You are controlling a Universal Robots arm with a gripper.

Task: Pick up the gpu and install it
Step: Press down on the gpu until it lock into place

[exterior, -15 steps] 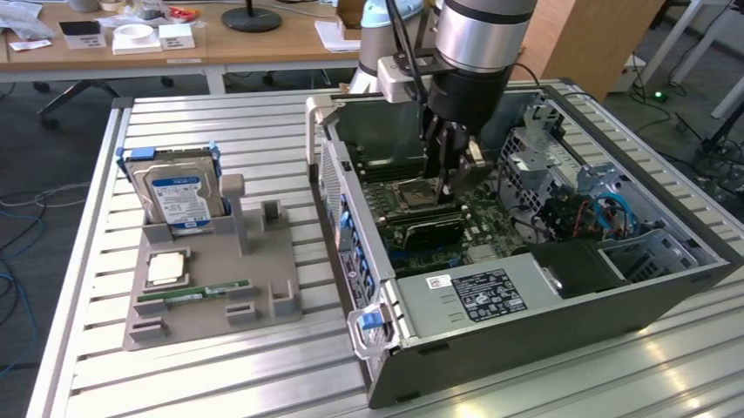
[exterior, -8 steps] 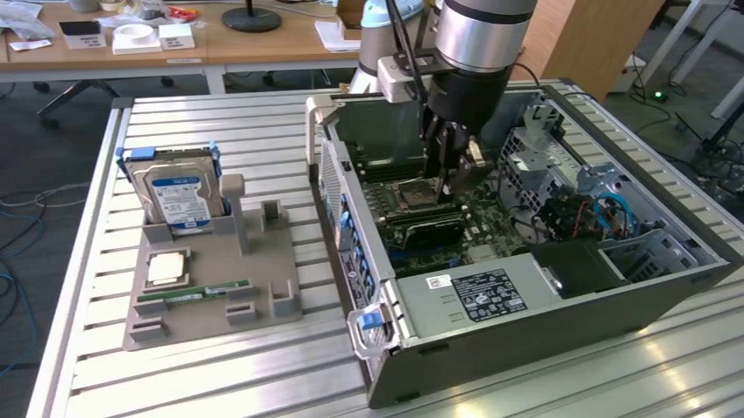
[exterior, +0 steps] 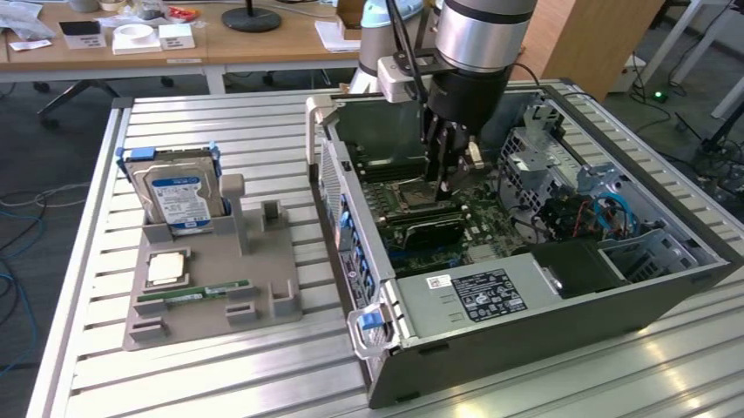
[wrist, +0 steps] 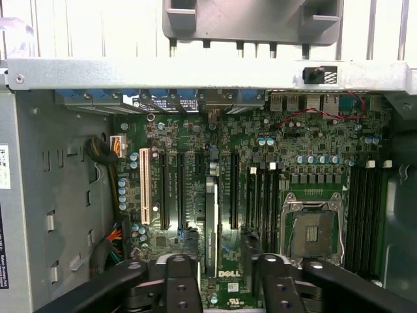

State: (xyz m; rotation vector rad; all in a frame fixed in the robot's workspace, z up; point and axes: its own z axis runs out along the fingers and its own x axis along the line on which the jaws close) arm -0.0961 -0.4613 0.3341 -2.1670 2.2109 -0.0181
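Alignment is counting for most at this step, to my eye; the gripper (exterior: 449, 181) is hanging over the open computer case (exterior: 651, 287), well above the motherboard (wrist: 195, 137), and its two fingers (wrist: 184, 280) are standing apart, one on each side of the gpu (wrist: 210, 222); the gpu is standing edge-on in a slot, a thin dark strip running between the black expansion slots, and a gap is showing between it and each finger, so nothing is being clamped.

Whether the card is sitting fully down in its slot I cannot tell; judging from the wrist view, doing this well is meaning keeping the card upright and parallel to the slot, pressing straight down and evenly along its length, and keeping the fingers square to its faces so it is not twisting.

Room is tight; neighbouring slots are lying just beside the card on both sides, the CPU socket (wrist: 311, 228) is sitting near the farther finger, and a bundle of cables (wrist: 107, 150) is lying near the white slot (wrist: 144, 189); the case's metal rim (wrist: 195, 73) is closing off one end of the slot row. Straight up is looking like the only open direction. Outside the case, the hard drive (exterior: 174, 196) is standing well apart on its grey holder (exterior: 267, 270).
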